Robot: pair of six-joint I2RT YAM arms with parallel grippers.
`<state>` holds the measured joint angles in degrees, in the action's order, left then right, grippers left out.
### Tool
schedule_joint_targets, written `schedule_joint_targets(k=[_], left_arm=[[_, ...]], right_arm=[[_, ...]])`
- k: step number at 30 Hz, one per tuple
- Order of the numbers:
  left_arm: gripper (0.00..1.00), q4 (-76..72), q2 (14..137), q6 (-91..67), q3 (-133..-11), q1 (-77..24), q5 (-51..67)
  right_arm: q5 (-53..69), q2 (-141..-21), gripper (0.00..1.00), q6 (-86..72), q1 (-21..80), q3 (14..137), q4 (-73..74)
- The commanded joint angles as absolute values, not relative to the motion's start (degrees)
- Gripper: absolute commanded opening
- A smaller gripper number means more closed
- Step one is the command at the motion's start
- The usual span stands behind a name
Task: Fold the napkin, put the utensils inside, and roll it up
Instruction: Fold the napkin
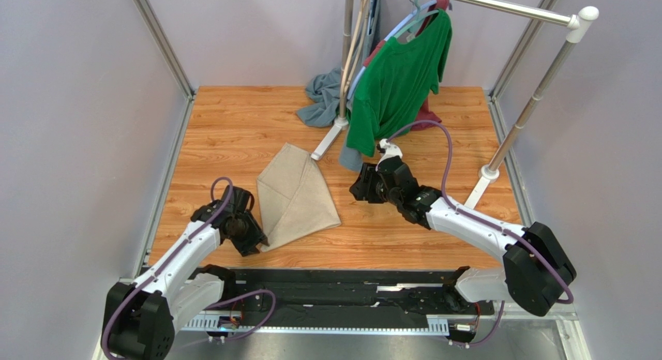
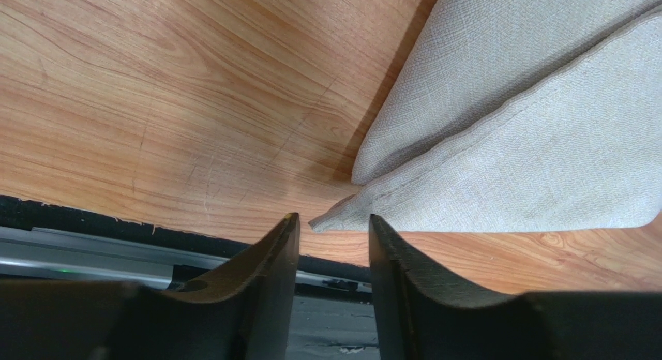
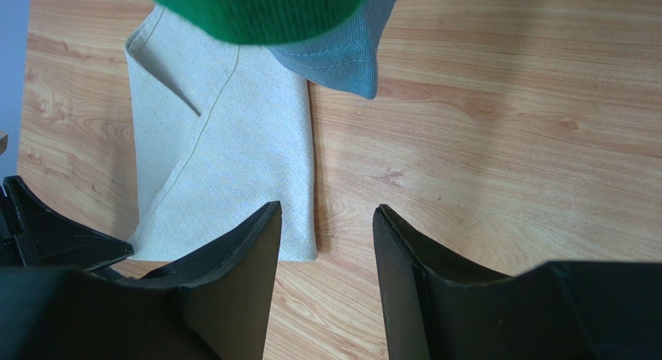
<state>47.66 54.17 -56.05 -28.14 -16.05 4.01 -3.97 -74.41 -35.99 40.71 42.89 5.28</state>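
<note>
Your napkin lies folded into a layered wedge left of the worktop's middle, with one corner pointing toward the near edge. Your left gripper sits at that corner with its jaws spread, and the cloth tip lies just between the fingertips, unpinched. Your right gripper hovers over bare wood beside the napkin's right edge, jaws spread and holding nothing, below the green shirt.

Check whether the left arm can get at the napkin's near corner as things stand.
Probably yes. In the left wrist view the left pincer is open, and the pointed corner of the napkin lies just ahead of the gap between its fingertips, with nothing in between.
</note>
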Motion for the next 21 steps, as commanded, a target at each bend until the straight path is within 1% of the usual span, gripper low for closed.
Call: schedule_joint_targets(k=[1,3,5,6,9,10,16,21], left_arm=[[0.42,45.89,51.95,-55.64,-29.18,-16.35,4.13],[0.38,44.39,51.16,-55.11,-28.83,-16.35,4.57],[0.37,43.77,51.06,-54.76,-28.22,-16.35,5.18],[0.35,43.60,51.15,-54.49,-28.04,-16.35,5.27],[0.34,43.77,50.89,-53.70,-28.04,-16.35,5.18],[0.34,43.77,51.06,-53.61,-28.04,-16.35,5.19],[0.43,43.77,54.92,-50.89,-29.62,-16.35,6.59],[0.43,44.12,58.18,-49.83,-31.11,-16.35,6.59]], right_arm=[[-3.08,-73.47,0.51,-35.95,40.52,42.80,2.64],[-2.55,-74.18,0.51,-35.86,40.52,42.71,2.20],[-1.68,-75.14,0.51,-35.68,40.43,42.54,1.58],[-1.32,-75.32,0.51,-35.77,40.43,42.45,1.41],[-0.88,-75.85,0.51,-35.95,40.43,41.92,0.70],[1.12,-75.85,0.51,-36.03,40.43,41.75,0.53],[1.41,-75.67,0.51,-36.12,40.43,41.40,0.53],[1.32,-75.23,0.51,-36.56,40.52,41.31,0.62]])
